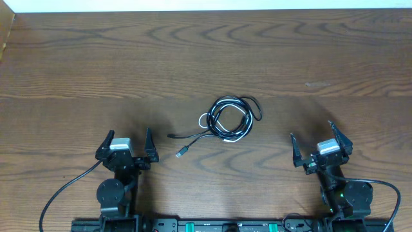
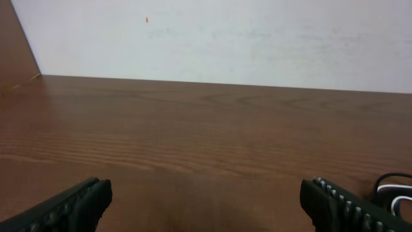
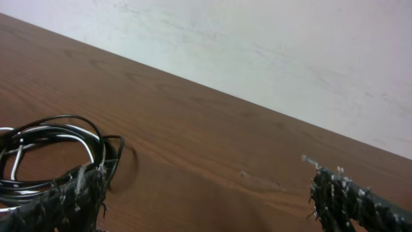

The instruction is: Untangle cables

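Observation:
The cables (image 1: 229,118) lie in one tangled coil, black with a white strand, at the table's middle. A black tail with a small plug (image 1: 181,153) runs out to the lower left. My left gripper (image 1: 127,143) stands open near the front edge, left of the coil and apart from it. My right gripper (image 1: 320,142) stands open at the front right, also apart. In the right wrist view the cables (image 3: 51,151) show at the left, partly behind my left finger (image 3: 64,200). The left wrist view catches only a bit of cable (image 2: 394,190) at its right edge.
The brown wooden table (image 1: 206,58) stretches back to a white wall (image 2: 212,38). Thick black arm cables (image 1: 61,193) trail along the front edge by both arm bases.

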`<state>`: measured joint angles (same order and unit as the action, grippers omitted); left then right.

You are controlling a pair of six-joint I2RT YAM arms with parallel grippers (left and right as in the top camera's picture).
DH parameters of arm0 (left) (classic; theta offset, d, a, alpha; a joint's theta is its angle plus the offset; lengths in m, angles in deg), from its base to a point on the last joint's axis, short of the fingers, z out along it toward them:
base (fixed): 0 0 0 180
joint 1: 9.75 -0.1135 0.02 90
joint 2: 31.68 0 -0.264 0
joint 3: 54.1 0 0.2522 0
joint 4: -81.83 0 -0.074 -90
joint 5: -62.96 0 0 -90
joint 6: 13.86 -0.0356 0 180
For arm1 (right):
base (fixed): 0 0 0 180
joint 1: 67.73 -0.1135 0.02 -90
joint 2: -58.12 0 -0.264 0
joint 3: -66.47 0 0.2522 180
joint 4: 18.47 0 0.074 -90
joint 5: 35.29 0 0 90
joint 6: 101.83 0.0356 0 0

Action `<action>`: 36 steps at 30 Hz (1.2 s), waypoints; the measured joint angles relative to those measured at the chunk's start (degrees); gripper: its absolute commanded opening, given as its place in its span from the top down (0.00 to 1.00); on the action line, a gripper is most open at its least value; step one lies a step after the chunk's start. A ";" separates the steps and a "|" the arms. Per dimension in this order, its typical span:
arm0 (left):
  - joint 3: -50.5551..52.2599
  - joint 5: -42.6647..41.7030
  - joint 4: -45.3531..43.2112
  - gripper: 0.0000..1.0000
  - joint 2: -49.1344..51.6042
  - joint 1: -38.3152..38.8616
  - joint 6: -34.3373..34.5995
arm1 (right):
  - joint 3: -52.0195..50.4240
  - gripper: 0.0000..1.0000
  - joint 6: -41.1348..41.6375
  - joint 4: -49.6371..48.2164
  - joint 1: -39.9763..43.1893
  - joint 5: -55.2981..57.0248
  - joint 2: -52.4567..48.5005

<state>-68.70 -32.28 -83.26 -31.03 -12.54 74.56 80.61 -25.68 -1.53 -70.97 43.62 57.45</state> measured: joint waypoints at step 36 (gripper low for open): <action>-2.40 -15.30 -0.68 0.01 4.26 0.00 3.30 | 0.28 0.01 12.70 -6.99 0.00 -3.82 -0.09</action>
<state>-71.11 -47.58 -83.94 -26.77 -12.54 77.86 80.90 -12.98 -8.52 -70.97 39.79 57.37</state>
